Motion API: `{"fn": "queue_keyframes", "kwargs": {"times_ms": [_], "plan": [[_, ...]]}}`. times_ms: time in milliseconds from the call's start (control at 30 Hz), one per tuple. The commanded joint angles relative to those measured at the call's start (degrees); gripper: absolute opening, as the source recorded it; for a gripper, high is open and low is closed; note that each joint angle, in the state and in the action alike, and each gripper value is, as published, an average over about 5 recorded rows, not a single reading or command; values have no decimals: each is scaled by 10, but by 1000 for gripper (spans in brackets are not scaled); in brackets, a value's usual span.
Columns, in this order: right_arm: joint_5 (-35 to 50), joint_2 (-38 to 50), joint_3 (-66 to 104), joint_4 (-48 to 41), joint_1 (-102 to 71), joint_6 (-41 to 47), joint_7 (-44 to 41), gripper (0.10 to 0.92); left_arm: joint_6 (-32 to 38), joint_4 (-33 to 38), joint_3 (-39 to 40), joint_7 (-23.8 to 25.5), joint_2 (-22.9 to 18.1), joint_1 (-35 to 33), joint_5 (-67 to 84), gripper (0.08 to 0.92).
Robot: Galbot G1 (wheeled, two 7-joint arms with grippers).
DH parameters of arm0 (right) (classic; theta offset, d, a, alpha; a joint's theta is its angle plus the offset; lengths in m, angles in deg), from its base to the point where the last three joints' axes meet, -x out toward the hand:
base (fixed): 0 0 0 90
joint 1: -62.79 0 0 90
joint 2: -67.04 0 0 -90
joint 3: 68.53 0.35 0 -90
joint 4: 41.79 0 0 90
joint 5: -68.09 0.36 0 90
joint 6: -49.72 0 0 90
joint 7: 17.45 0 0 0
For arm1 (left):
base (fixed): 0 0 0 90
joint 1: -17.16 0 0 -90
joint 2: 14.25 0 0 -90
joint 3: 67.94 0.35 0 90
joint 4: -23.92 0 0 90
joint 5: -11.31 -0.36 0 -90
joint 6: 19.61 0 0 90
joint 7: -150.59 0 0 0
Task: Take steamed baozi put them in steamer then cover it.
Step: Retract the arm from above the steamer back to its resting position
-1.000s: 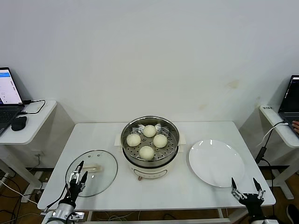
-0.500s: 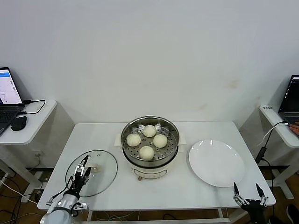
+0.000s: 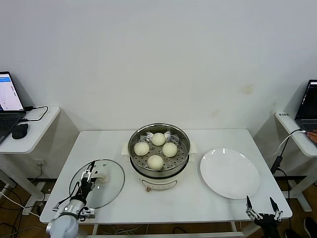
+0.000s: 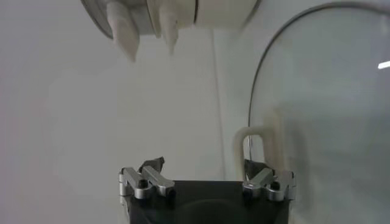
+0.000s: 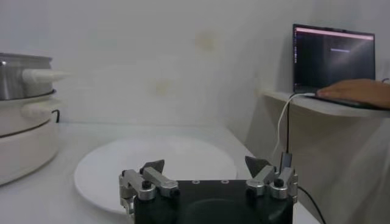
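cream-white baozi, all four, sit in the steamer. glass cover lies flat on the worktop; the left hand, spread wide, straddles its handle to lift. right hand idles open beside the plate.

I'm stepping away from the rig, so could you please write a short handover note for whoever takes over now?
Left gripper: open, over the glass lid lying on the table, at its cream handle.
Right gripper: open, idle at the table's front right corner near the empty white plate.
Done: all four baozi sit in the steamer.
Left: grasp the lid, cover the steamer.
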Motion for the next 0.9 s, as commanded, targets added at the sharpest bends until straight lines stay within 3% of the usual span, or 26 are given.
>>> {"fn": "queue_keyframes", "kwargs": {"times_ms": [33,400,633,733,900], "plan": [[1,0,-1,3,1,5,0,823,3,-28,0,-1,0,17,-1,706],[11,15,-11,32,3,23,-1,823,11,-23,-11,-14,-7,5,5,394],[10,24,-23,39,-7,23,-4,823,-1,65,-21,-5,3,-33,27,191],[8,28,-28,47,-10,24,-5,822,-12,117,-29,9,19,-56,51,143],[1,30,-37,50,-15,20,-6,823,-32,195,-47,44,50,-88,103,138]]}}
